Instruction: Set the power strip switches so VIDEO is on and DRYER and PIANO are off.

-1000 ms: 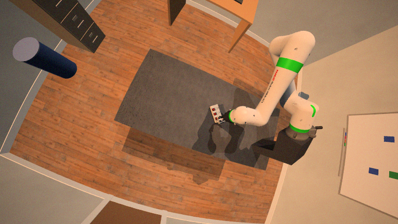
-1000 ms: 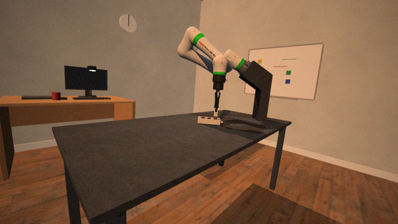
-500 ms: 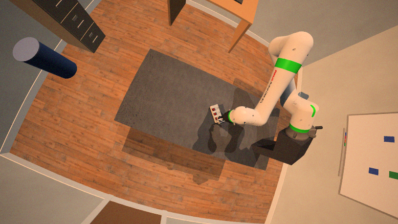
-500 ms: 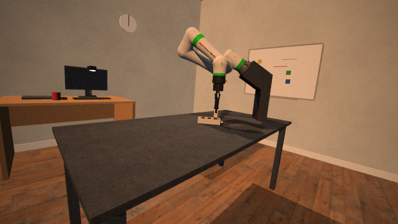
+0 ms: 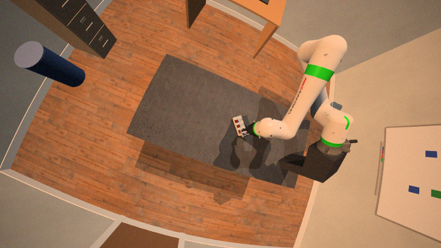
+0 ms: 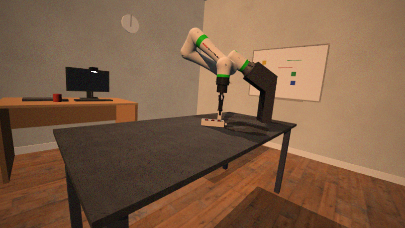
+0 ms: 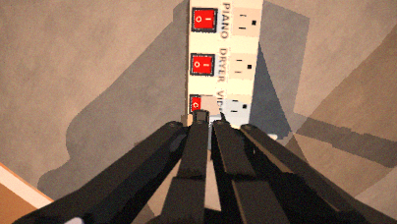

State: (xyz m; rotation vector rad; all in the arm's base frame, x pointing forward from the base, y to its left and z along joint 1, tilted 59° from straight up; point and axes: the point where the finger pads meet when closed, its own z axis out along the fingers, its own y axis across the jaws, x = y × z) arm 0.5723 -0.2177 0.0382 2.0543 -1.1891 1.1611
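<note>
A cream power strip (image 5: 239,125) (image 6: 212,122) (image 7: 223,59) lies right way up on the dark table (image 6: 147,147), its three red rocker switches facing up. In the wrist view the PIANO switch (image 7: 203,20) is farthest, the DRYER switch (image 7: 202,64) is in the middle, and the VIDEO switch (image 7: 195,103) is nearest, half hidden by my fingers. My gripper (image 7: 207,107) (image 6: 219,114) (image 5: 245,133) is shut with nothing in it. It points straight down with its fingertips right at the VIDEO switch; I cannot tell whether they press it.
The arm's dark pedestal (image 6: 264,93) stands on the table's far right corner behind the strip. A wooden desk (image 6: 64,109) with a monitor stands by the back wall. A whiteboard (image 6: 291,72) hangs on the right wall.
</note>
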